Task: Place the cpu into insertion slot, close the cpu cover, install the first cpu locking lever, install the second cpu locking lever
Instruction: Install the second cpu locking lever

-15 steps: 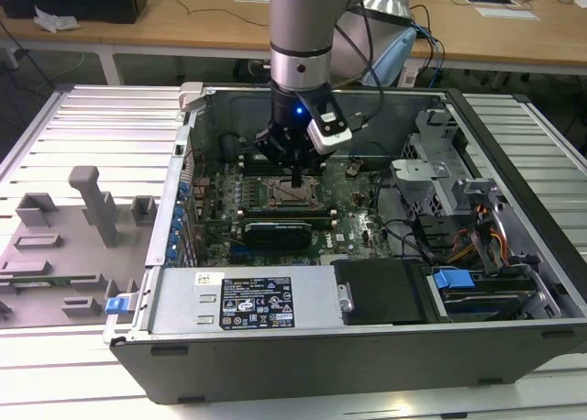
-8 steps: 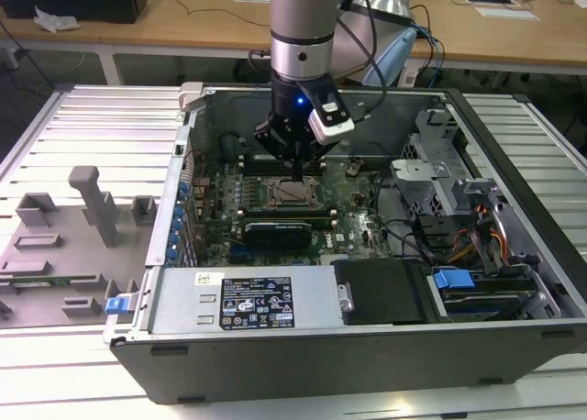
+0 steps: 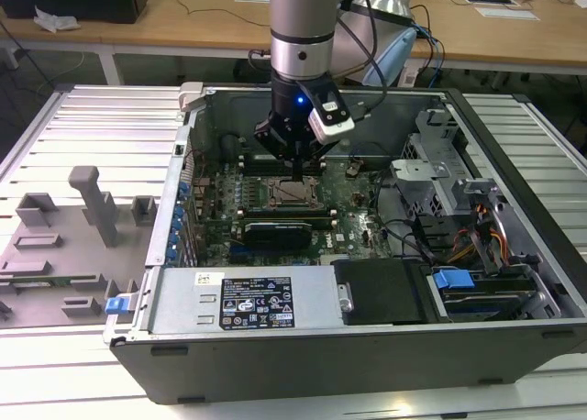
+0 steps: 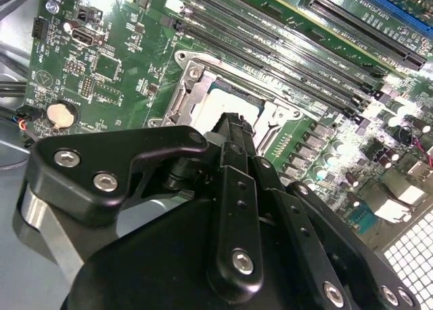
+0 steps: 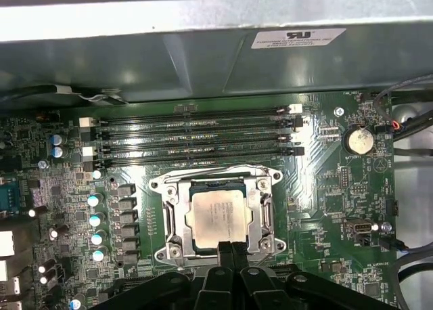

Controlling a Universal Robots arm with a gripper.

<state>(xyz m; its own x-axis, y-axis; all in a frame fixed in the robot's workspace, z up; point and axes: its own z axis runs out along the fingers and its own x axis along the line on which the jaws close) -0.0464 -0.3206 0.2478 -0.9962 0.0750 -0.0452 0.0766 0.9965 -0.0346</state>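
The cpu (image 5: 218, 217) lies flat in the insertion slot (image 5: 177, 246), its pale metal face up and showing through the window of the cpu cover (image 5: 260, 218), which is folded down around it as a silvery frame. In the second wrist view the same chip (image 4: 223, 107) sits within that frame, partly hidden behind the black linkage. The end effector (image 5: 231, 248) stands right at the chip's near edge, its two fingertips (image 5: 224, 249) pressed together with no gap between them and holding nothing; whether they touch the chip I cannot tell. Just beyond the socket run four long black memory slots (image 5: 196, 137), parallel to one another, and a round coin battery (image 5: 358, 140) sits on the green motherboard (image 5: 325, 188) off to one side. In the exterior view the arm (image 3: 301, 35) reaches straight down into the open computer case (image 3: 367, 347), the end effector (image 3: 298, 168) poised over the socket (image 3: 292, 193), and the case rests on a ribbed metal surface (image 3: 83, 127)
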